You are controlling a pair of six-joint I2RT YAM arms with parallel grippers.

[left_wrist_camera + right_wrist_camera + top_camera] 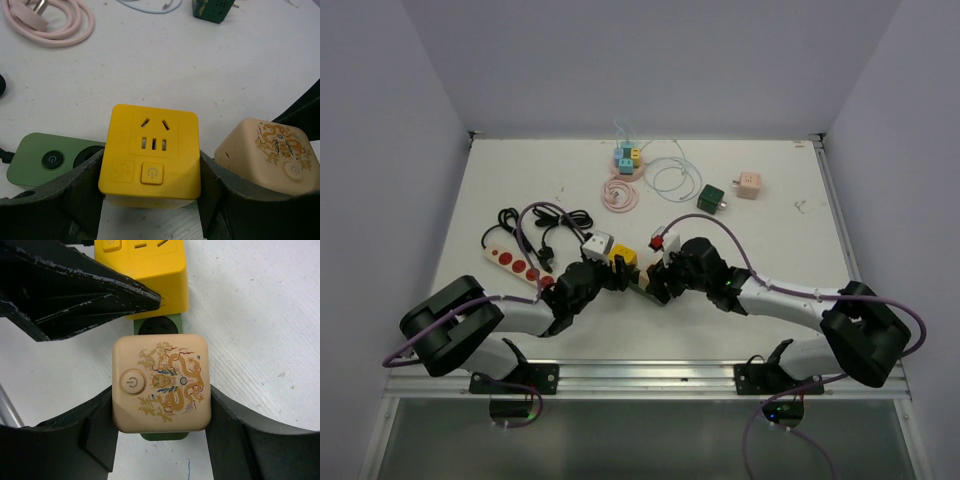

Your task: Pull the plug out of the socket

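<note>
A green power strip (45,160) lies on the white table with two cube plugs standing in it. My left gripper (151,169) is shut on the yellow cube plug (152,145), one finger on each side. My right gripper (161,400) is shut on the beige dragon-print cube plug (160,385), right beside the yellow one (150,265). The strip (157,326) shows between and under the two cubes. In the top view both grippers meet at the table's front middle, left (610,275) and right (662,280), at the yellow cube (623,260).
A white power strip with red buttons (515,262) and black cables (545,218) lie to the left. A white-grey camera (597,243) and a red-white camera (665,240) sit on the grippers. Farther back are a pink cable coil (620,195), a dark green adapter (710,197) and a peach cube (750,183).
</note>
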